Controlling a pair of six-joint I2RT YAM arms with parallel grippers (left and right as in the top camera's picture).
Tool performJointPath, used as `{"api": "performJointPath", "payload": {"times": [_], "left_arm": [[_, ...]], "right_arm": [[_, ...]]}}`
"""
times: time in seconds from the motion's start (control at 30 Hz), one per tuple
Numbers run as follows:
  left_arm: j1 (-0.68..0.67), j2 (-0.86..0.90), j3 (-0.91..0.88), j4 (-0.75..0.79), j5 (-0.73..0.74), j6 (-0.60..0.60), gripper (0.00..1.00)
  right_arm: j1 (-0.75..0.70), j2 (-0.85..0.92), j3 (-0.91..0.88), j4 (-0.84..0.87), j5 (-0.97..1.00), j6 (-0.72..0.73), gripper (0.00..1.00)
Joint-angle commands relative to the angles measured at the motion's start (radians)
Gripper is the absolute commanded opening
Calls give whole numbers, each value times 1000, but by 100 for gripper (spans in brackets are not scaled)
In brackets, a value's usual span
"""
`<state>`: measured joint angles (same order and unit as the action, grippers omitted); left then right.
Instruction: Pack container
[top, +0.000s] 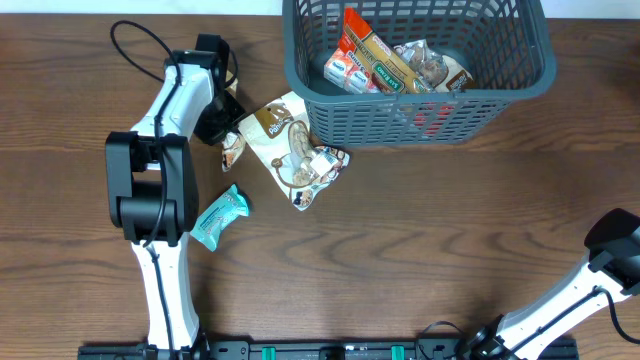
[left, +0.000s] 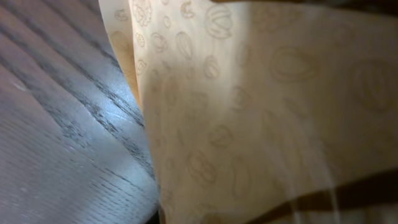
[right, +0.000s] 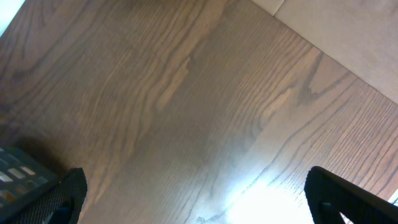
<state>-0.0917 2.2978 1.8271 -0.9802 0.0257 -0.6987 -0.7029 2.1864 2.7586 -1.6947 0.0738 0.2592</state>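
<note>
While the container (top: 420, 125) holds snacks (top: 385, 65), a cream packet (top: 272, 128) lies beside it.

The table (top: 420, 230) is dark brown with long wavy wood grain, which shows paler and greyer in the left wrist view. The container (top: 420, 120) is dark grey-blue, its sides a lattice of upright slots. Inside it, one packet (top: 362, 55) is orange-red and white with a green label, and another (top: 432, 65) is mottled brown and silvery. On the table, a large packet (top: 272, 128) is cream with a brown band; close up it carries a faint tan pattern of outlined nuts. A small packet (top: 220, 217) is teal. The left arm (top: 170, 105) is white with black joints. The fingers (right: 348, 199) in the right wrist view are black.
</note>
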Motion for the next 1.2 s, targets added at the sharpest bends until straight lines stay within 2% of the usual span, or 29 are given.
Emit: {"api": "performJointPath", "payload": {"times": [0.0,0.07,0.17,0.37,0.6,0.83,1.17], "left_arm": [[-11,-66,32,-54,-122,104,6],[-21,-130,44,-82,-218,119,6],[-35,-252,63,-77,-277,209,6],[-90,-488,169,-79,-282,401,6],[-263,-634,267,-43,-282,497,6],[-477,-596,268,156,-282,591,6],[-509,-402,268,362,-280,605,6]], "right_arm": [[-3,0,2,-3,-3,-5,99],[-3,0,2,-3,-3,-5,99],[-3,0,2,-3,-3,-5,99],[-3,0,2,-3,-3,-5,99],[-3,0,2,-3,-3,-5,99],[-3,0,2,-3,-3,-5,99],[-3,0,2,-3,-3,-5,99]]}}
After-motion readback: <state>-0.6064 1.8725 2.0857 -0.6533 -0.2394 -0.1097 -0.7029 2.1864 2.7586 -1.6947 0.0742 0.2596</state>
